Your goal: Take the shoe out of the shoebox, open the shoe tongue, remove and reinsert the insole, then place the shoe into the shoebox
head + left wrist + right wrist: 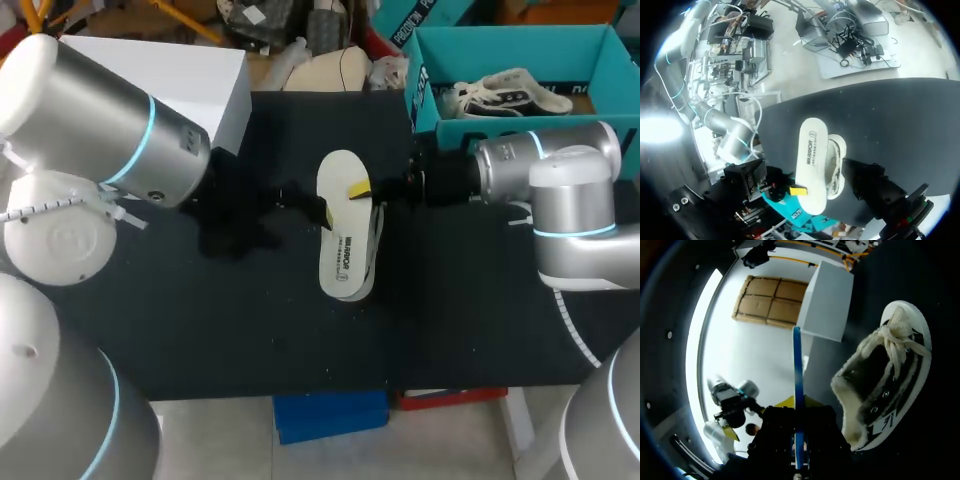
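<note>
A white insole (pixel 339 228) hangs over the middle of the black mat, and my right gripper (pixel 362 190) is shut on its edge. In the right wrist view the insole (pixel 798 405) shows edge-on as a thin blue strip between the fingers. The dark shoe (pixel 885 385), with white laces and fleecy lining, lies on the mat beside and below it. The insole partly hides the shoe (pixel 376 240) in the head view. My left gripper (pixel 312 207) stands open just left of the insole, holding nothing. The left wrist view shows insole (pixel 810 165) above shoe (pixel 836 167).
The teal shoebox (pixel 425 75) stands at the back right with a second shoe (pixel 505 95) inside. A white box (pixel 190 75) sits at the back left. The mat's front edge (pixel 330 385) runs near the blue bin below.
</note>
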Available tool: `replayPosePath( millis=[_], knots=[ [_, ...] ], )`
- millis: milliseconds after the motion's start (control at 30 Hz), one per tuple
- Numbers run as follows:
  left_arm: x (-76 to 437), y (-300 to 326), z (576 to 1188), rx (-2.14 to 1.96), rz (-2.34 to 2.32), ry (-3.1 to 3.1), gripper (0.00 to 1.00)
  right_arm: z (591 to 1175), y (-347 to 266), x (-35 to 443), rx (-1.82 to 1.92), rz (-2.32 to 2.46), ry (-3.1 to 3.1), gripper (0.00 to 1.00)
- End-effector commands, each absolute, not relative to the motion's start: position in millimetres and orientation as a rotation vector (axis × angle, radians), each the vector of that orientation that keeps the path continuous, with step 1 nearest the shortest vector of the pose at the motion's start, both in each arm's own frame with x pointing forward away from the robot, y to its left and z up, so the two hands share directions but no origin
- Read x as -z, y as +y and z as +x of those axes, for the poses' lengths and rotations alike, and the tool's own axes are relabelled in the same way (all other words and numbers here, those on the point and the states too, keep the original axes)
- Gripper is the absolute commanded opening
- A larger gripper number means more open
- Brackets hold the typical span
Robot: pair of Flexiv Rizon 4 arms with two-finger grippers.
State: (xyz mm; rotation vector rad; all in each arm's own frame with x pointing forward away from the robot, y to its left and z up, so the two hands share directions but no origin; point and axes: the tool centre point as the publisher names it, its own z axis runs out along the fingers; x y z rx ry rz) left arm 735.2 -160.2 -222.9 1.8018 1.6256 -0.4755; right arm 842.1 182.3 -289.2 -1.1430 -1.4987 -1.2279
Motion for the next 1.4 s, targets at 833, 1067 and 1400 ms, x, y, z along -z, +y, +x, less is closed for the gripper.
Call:
replayPosePath(
  millis=[833,1067,1400],
  knots=[
    [239.1,-164.4,758.1,0.879,1.382,1.187,1.0,842.6,183.2,290.3,1.228,-1.143,-1.498,0.0],
    [255.5,-164.1,777.5,0.895,1.309,1.206,1.0,842.6,183.2,290.3,1.228,-1.143,-1.498,0.0],
    [277.9,-169.6,809.7,0.945,1.187,1.238,1.0,842.6,183.2,290.3,1.228,-1.143,-1.498,0.0]
  ],
)
